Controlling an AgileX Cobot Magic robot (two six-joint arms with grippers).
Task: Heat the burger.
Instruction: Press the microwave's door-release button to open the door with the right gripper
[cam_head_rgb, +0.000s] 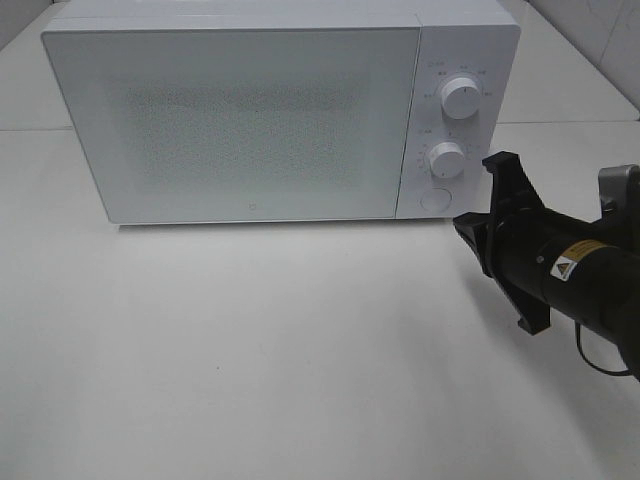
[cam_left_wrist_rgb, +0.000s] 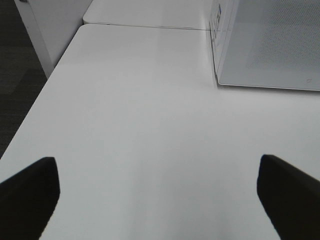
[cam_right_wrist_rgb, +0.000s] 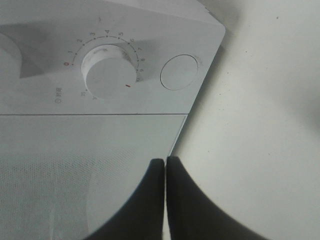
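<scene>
The burger is out of view. A white microwave stands at the back of the table with its door closed, and nothing shows through the frosted window. My right gripper is shut with nothing in it, just in front of the microwave's lower right corner, below the round button. In the right wrist view its closed fingertips point at the door's edge, under the lower knob and the button. My left gripper is open and empty over bare table, left of the microwave.
Two white knobs sit on the microwave's right panel. The white table stretches in front of the microwave. In the left wrist view, the table's left edge drops to dark floor.
</scene>
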